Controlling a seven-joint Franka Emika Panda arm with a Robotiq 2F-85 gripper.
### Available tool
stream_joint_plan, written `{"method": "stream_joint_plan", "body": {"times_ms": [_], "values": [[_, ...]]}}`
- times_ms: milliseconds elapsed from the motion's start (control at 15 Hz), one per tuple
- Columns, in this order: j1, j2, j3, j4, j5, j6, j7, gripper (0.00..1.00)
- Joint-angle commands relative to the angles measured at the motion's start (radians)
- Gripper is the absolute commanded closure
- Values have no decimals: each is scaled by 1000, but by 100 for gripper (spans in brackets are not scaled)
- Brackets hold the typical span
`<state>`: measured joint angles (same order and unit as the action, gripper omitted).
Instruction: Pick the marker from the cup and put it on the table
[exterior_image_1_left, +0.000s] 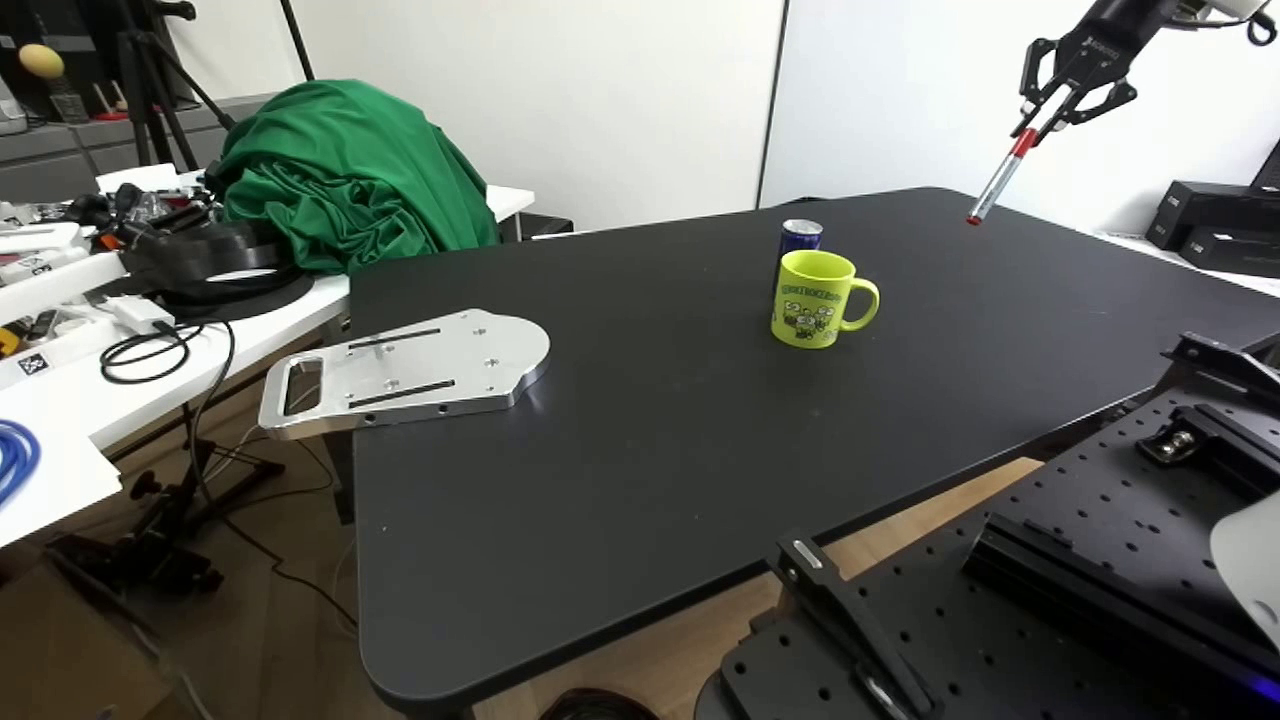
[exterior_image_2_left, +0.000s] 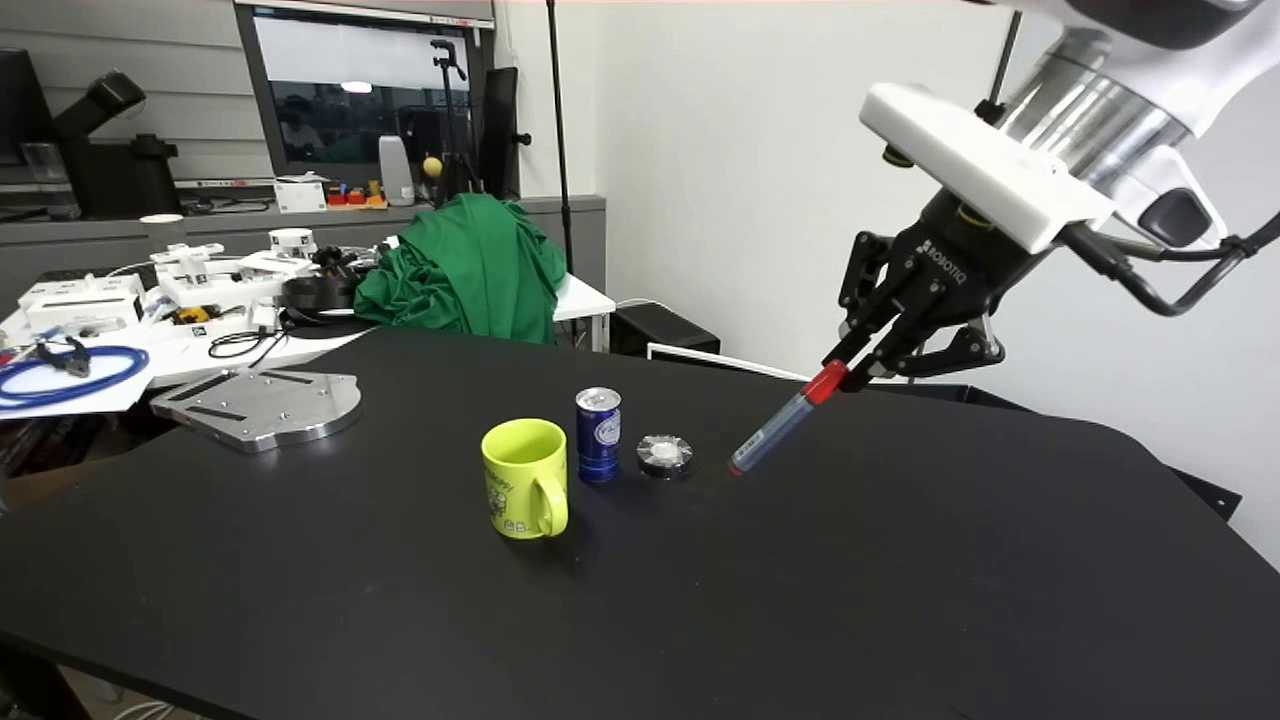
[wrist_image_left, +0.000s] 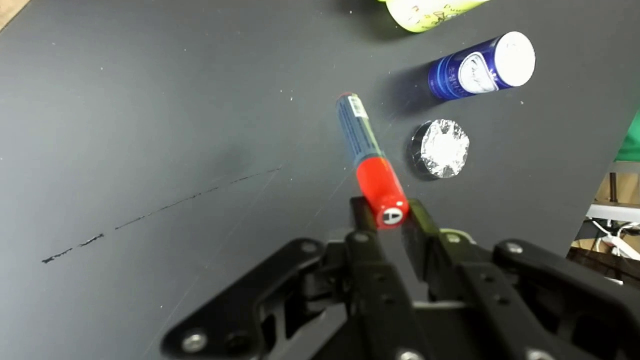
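Observation:
The marker is slim, with a red cap, a blue-grey labelled body and a red end. It shows in both exterior views (exterior_image_1_left: 995, 188) (exterior_image_2_left: 775, 432) and in the wrist view (wrist_image_left: 360, 132). My gripper (exterior_image_1_left: 1033, 133) (exterior_image_2_left: 842, 372) (wrist_image_left: 382, 212) is shut on the marker's red cap. The marker is tilted, its far end pointing down, and is held in the air over the black table (exterior_image_1_left: 620, 500) (exterior_image_2_left: 350, 600) (wrist_image_left: 150, 125). The lime-green cup (exterior_image_1_left: 812, 300) (exterior_image_2_left: 522, 480) stands upright on the table, apart from the gripper. Only its lower part (wrist_image_left: 425, 12) shows in the wrist view.
A blue can (exterior_image_1_left: 800, 236) (exterior_image_2_left: 598, 440) (wrist_image_left: 465, 72) stands beside the cup. A low round silver-topped thing (exterior_image_2_left: 664, 456) (wrist_image_left: 444, 149) lies near the can. A metal plate (exterior_image_1_left: 440, 360) (exterior_image_2_left: 270, 405) overhangs the table edge. Green cloth (exterior_image_1_left: 360, 170) lies behind, on a white desk.

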<state>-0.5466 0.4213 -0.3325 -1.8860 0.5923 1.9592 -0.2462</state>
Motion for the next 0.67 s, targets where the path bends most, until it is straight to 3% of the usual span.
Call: {"method": "stream_joint_plan", "body": {"times_ms": [0, 600], "values": [[-29, 79, 23, 90, 13, -8, 9, 95], [-71, 236, 71, 216, -2, 40, 37, 95]]}}
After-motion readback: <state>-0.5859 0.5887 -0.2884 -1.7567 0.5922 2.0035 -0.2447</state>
